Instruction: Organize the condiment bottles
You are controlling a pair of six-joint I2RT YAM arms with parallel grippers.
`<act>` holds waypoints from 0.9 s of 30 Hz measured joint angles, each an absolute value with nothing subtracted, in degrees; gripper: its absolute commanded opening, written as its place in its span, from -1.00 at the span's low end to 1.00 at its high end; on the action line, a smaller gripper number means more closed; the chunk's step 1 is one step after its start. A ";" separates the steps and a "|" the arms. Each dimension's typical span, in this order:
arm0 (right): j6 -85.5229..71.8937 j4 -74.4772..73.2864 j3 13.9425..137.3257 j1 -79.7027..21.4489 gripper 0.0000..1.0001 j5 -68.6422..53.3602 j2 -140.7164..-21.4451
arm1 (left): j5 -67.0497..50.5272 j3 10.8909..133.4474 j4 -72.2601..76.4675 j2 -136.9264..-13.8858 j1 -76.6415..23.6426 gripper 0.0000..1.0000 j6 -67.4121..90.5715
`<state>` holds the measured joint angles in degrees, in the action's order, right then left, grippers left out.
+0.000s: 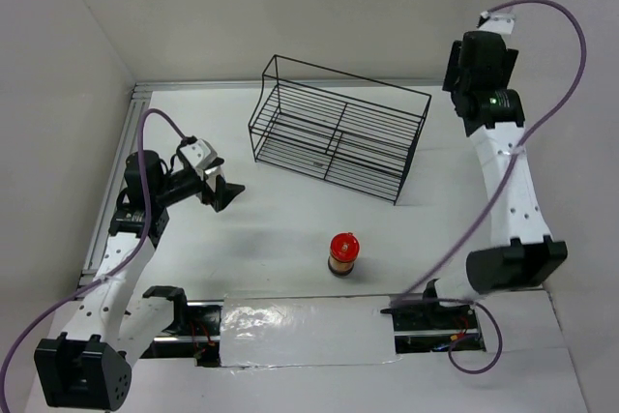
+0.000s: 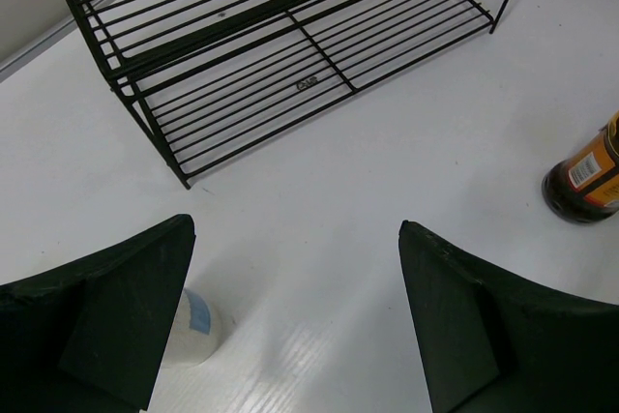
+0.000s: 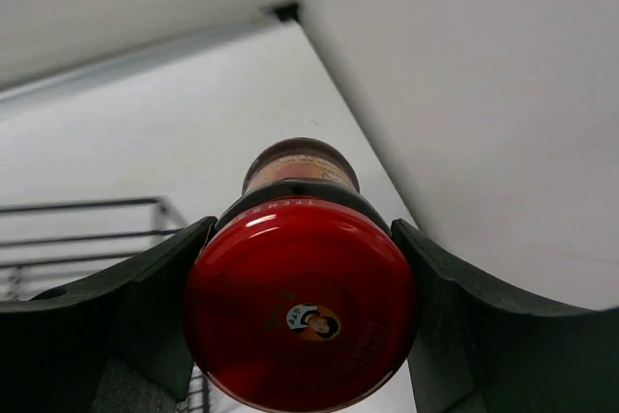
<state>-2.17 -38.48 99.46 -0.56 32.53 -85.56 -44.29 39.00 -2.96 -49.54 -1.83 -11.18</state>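
Observation:
A brown jar with a red lid point(image 1: 342, 252) stands upright on the white table in front of the black wire rack point(image 1: 338, 129); it also shows at the right edge of the left wrist view point(image 2: 585, 186). My left gripper point(image 1: 226, 195) is open and empty, well above the table left of the rack. A pale shaker with a bluish label point(image 2: 198, 321) peeks out beside its left finger point(image 2: 106, 307). My right gripper point(image 3: 302, 226) is shut on a second red-lidded brown jar point(image 3: 300, 316), held high by the right wall. The black-capped bottle is out of view.
The wire rack point(image 2: 290, 36) has two tiers and stands at the back middle of the table. Grey walls close in on the left, back and right. A foil-covered strip point(image 1: 300, 331) runs along the near edge between the arm bases.

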 measured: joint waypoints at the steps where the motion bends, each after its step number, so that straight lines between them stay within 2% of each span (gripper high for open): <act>1: -0.93 -38.28 99.96 -2.87 -1.00 32.16 -83.74 | -43.83 39.00 -2.52 -49.76 -1.83 0.99 -10.57; 6: 5.56 -39.27 100.51 -16.69 -1.00 24.27 -77.19 | -41.93 39.00 -1.32 -50.63 -1.83 0.99 -8.97; 11: 7.16 -44.12 100.55 -25.34 -1.00 17.26 -78.08 | -41.52 39.00 -1.28 -50.89 -1.83 0.99 -8.51; 27: 1.43 -51.77 99.68 -23.94 -1.00 13.37 -89.80 | -41.10 39.00 -2.20 -48.86 -1.83 0.99 -7.29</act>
